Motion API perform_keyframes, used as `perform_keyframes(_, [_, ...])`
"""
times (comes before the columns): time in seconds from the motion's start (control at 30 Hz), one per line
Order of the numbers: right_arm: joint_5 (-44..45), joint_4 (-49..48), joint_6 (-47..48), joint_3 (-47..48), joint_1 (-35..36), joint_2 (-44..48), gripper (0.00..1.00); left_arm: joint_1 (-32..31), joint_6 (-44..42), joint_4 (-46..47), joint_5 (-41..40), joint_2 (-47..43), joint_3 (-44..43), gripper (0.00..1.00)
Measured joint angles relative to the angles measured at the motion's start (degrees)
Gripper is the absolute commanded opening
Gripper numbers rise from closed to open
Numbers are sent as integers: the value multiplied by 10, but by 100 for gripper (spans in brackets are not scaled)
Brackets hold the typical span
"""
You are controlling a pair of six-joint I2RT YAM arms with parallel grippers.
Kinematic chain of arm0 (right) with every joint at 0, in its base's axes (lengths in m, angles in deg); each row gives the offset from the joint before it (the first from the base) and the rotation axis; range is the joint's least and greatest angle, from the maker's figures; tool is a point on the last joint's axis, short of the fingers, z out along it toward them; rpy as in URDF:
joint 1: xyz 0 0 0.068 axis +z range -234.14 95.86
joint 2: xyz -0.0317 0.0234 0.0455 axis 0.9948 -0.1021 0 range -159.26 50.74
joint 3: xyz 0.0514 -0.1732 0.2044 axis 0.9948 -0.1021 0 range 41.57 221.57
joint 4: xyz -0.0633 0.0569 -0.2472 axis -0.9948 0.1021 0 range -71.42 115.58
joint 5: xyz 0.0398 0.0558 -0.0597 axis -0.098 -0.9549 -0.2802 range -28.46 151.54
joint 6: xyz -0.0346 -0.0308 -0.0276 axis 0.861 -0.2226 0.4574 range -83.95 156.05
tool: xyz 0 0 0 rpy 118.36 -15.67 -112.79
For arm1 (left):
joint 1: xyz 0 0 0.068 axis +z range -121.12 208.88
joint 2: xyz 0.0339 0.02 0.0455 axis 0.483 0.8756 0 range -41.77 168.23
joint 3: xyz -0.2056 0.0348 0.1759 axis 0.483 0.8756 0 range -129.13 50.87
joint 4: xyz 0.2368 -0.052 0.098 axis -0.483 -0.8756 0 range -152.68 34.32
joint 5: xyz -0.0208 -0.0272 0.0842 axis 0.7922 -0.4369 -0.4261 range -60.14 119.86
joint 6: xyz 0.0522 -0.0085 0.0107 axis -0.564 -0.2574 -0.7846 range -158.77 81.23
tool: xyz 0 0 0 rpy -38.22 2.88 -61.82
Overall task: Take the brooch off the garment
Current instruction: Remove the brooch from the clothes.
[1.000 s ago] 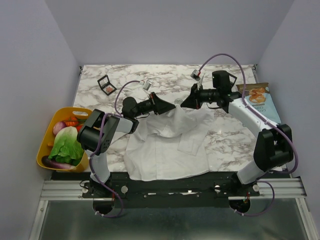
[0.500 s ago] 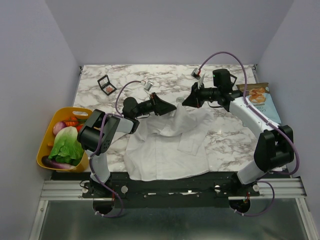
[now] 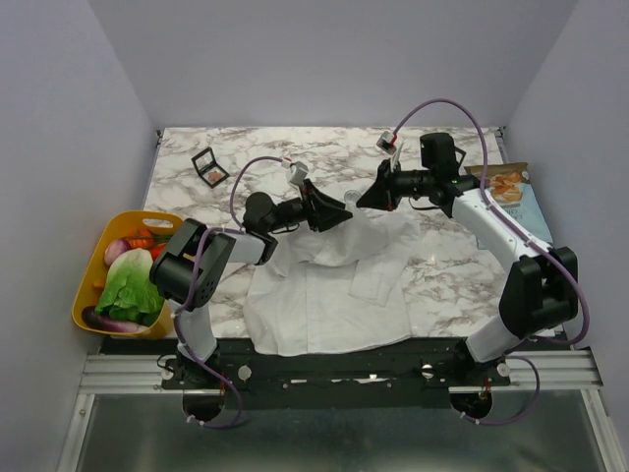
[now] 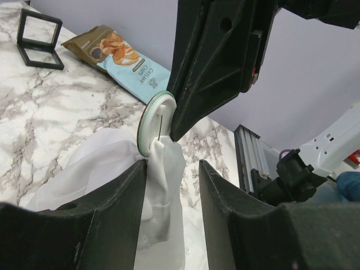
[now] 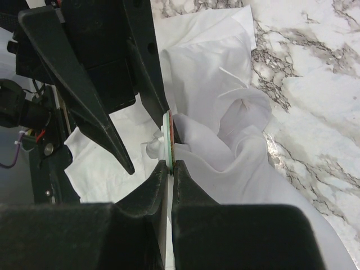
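From above, the white shirt (image 3: 324,295) lies spread along the middle of the table's (image 3: 256,157) near edge, and its upper part is drawn up into a peak toward the table's middle. The left jaws and the right jaws meet tip to tip over that peak. The brooch is too small to make out in this view. A black palette (image 3: 208,166) lies near the far left corner, a snack packet (image 3: 506,192) lies at the right edge, and a yellow basket (image 3: 88,295) of vegetables sits at the left edge.

In the left wrist view, the left jaws stand spread, with one of the fingers (image 4: 112,225) on either side of a hanging fold of shirt. The brooch (image 4: 153,121) sits just above and beyond their tips. Its pale back, green rim and pin face the camera, and it is clamped by the right arm's black fingers (image 4: 214,67).

In the right wrist view, the right jaws are pressed together on the brooch, which is seen edge-on as a thin green and red sliver right at their tips. Shirt fabric is bunched against the brooch, and the left arm's fingers (image 5: 90,95) stand just beside it
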Motion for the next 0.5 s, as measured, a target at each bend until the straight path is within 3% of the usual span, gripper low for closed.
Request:
perform_keyframes(0.43, [-12, 28, -1, 14, 0, 0, 3, -10, -114, -88, -11, -9, -9, 50])
perform_keyframes(0.5, [-12, 30, -1, 15, 0, 0, 3, -13, -121, -93, -11, -9, -10, 44])
